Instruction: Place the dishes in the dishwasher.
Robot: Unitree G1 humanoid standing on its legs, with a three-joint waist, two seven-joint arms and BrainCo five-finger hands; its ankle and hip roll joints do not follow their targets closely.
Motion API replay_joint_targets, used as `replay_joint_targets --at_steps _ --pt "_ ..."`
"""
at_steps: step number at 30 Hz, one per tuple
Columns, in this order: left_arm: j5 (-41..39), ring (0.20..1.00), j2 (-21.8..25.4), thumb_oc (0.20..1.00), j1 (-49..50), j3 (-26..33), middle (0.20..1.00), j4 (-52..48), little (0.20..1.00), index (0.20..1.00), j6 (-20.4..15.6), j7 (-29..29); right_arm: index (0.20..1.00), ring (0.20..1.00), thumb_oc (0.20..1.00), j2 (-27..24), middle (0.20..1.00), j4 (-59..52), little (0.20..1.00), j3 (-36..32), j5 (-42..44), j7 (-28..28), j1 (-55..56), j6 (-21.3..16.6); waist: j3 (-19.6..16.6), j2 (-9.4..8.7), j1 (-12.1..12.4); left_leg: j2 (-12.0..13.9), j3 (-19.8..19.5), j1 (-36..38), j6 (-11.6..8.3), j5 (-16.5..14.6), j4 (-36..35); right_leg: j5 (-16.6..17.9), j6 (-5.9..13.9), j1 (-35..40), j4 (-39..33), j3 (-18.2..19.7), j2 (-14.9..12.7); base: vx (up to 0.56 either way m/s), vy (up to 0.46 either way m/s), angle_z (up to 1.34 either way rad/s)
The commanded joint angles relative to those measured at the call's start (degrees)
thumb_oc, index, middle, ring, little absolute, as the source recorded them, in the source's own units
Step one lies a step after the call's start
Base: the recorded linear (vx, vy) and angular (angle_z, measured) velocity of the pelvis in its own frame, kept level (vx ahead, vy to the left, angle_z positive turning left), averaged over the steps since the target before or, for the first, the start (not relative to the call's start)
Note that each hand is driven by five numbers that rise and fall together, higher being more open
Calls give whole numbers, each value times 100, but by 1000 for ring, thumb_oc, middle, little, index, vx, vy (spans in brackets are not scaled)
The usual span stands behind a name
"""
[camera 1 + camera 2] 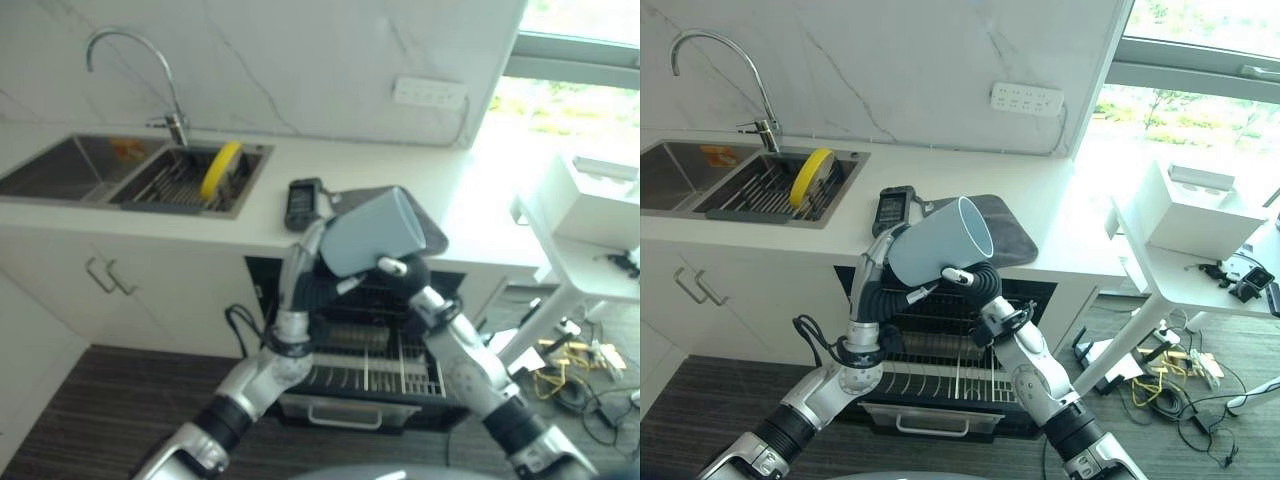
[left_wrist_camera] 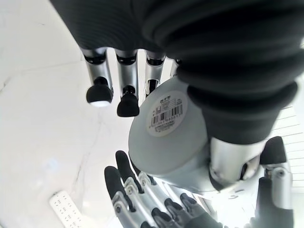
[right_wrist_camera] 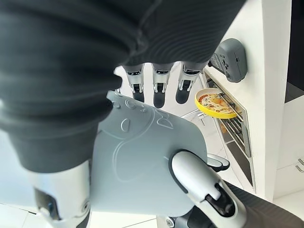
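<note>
Grey cup — held at frame centre above the open dishwasher rack, between the left hand and right hand, only the left's fingers curled against it. Risk: a left-hand-only hold; early release could drop it onto the rack. Yellow plate remained in the sink rack, upper left.

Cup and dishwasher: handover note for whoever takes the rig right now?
Left hand: fingers along the grey cup's base side, touching it; thumb contact unclear.
Right hand: open beside the cup, not gripping it.
The cup is held tilted in the air above the open dishwasher, whose rack is pulled out.
Yellow plate stands on edge in the sink rack.
Dark device lies on the counter.
Done: cup picked up. Left: set the cup in the rack, then fetch the plate.
</note>
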Motion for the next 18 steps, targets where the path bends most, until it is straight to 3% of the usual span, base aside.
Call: replay_joint_targets --at_steps 1,14,15,16,18 --pt "296 200 2 200 -809 -455 200 167 200 200 -183 60 1000 1000 1000 338 1000 -58 1000 -45 73 77 -458 -381 149 -36 128 183 -363 116 62 -445 13 -143 352 192 38 -93 -258 0 0 0" --pt "444 200 -10 200 -835 -590 200 280 200 200 -338 -13 1000 1000 1000 386 1000 26 1000 19 176 146 -472 -502 149 -40 115 201 -329 127 55 -445 13 -142 352 186 38 -90 -256 0 0 0" --pt "455 200 -12 200 -831 -609 200 290 200 200 -350 5 708 708 708 390 708 23 708 24 216 184 -472 -526 151 -39 113 202 -325 130 53 -445 13 -142 353 188 38 -95 -257 0 0 0" --pt "476 200 -30 200 -825 -631 200 299 200 200 -343 25 200 200 200 403 200 16 200 20 312 250 -473 -636 156 -35 111 201 -321 132 51 -444 13 -143 353 191 38 -100 -257 0 0 0" --pt "494 200 -43 200 -826 -643 200 338 200 200 -365 42 200 200 200 408 200 -28 200 -22 455 277 -489 -689 158 -33 113 196 -329 132 53 -449 13 -149 353 195 38 -103 -259 0 0 0"
